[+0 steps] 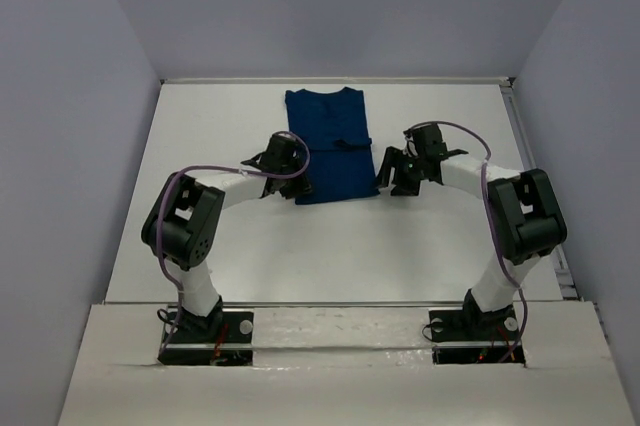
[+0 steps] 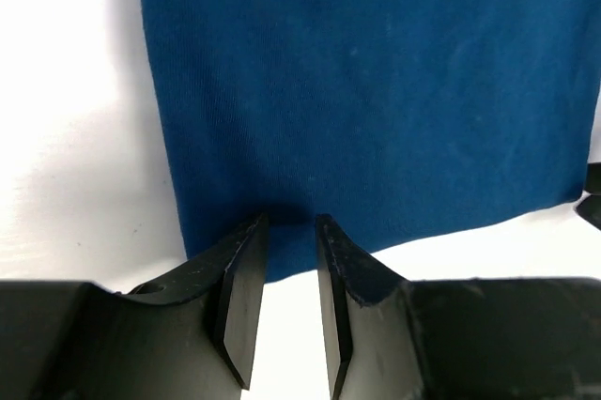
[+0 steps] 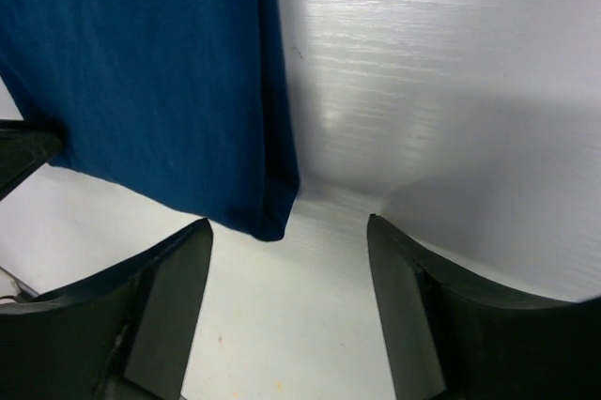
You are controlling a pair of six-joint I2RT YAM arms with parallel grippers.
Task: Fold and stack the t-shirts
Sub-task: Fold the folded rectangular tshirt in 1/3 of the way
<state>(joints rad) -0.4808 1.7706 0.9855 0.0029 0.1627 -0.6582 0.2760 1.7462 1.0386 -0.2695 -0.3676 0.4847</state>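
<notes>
Folded blue t-shirt [image 1: 330, 146] lying flat toward 12 o'clock on the white worktop [image 1: 200, 146], left hand [image 2: 291, 223] narrowly parted at its near hem by the 7 o'clock corner, right hand [image 3: 288, 226] spread wide at its 5 o'clock corner, gripping nothing

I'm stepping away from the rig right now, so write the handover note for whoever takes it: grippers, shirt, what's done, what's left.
Left gripper: jaws a narrow gap apart at the near left hem of the t-shirt, cloth showing between the tips; no firm pinch visible.
Right gripper: wide open, holding nothing, at the shirt's near right corner.
Shirt: flat on the table, far centre, collar away from the arms.
Done: sides folded in, leaving a narrow rectangle.
Left: probably a crosswise fold, then stacking; no other shirt in view.
</notes>
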